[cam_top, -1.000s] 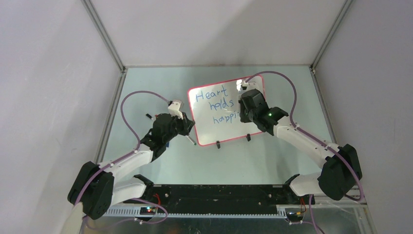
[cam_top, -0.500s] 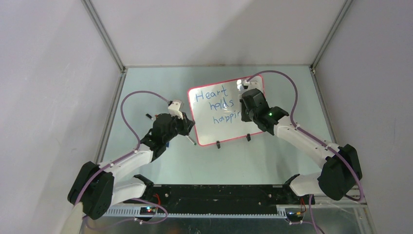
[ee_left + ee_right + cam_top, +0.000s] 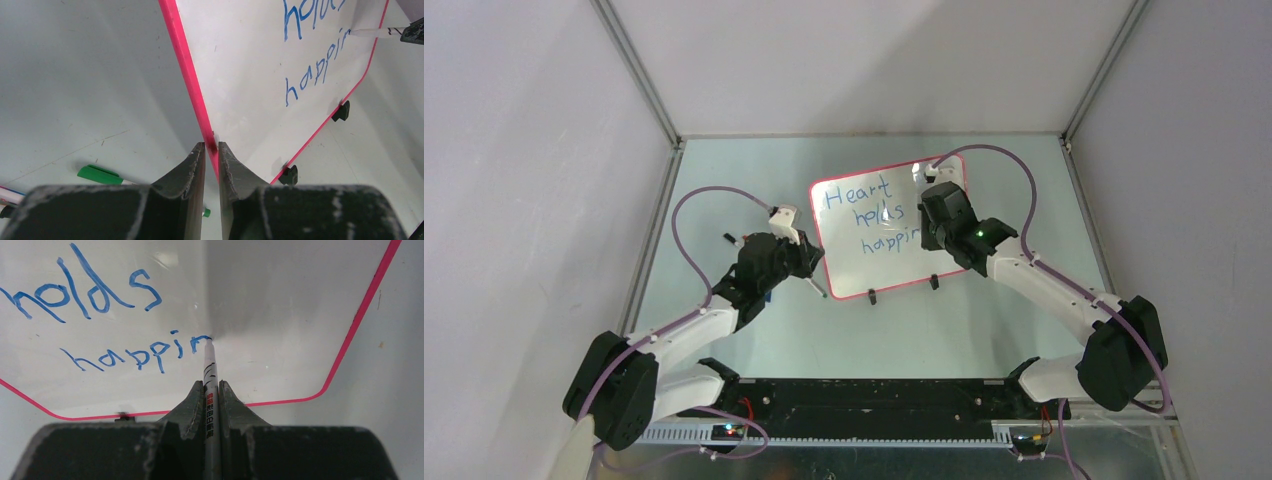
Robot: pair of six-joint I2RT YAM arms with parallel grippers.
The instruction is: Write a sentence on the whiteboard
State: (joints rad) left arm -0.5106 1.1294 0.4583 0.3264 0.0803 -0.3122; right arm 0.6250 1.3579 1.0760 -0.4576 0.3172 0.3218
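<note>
The whiteboard (image 3: 879, 262) stands tilted on two black feet, with a red frame. The sentence (image 3: 871, 218) in blue reads "Heart", "holds", "happin"; it also shows in the right wrist view (image 3: 135, 355) and the left wrist view (image 3: 315, 70). My left gripper (image 3: 211, 146) is shut on the whiteboard's left red edge (image 3: 192, 80); from above it sits at the board's left side (image 3: 807, 262). My right gripper (image 3: 210, 385) is shut on a white marker (image 3: 209, 375), whose tip touches the board at the end of "happin". From above, the right gripper (image 3: 932, 222) covers the board's right part.
A green marker (image 3: 102, 175) lies on the table left of the left gripper, with another pen (image 3: 7, 195) at the left edge of that view. The board's black feet (image 3: 871, 297) stand near its lower edge. Enclosure walls and metal posts bound the table.
The third line has grown from "happi" to "happin". My right gripper has shifted slightly right along the line. The left arm has not moved.
</note>
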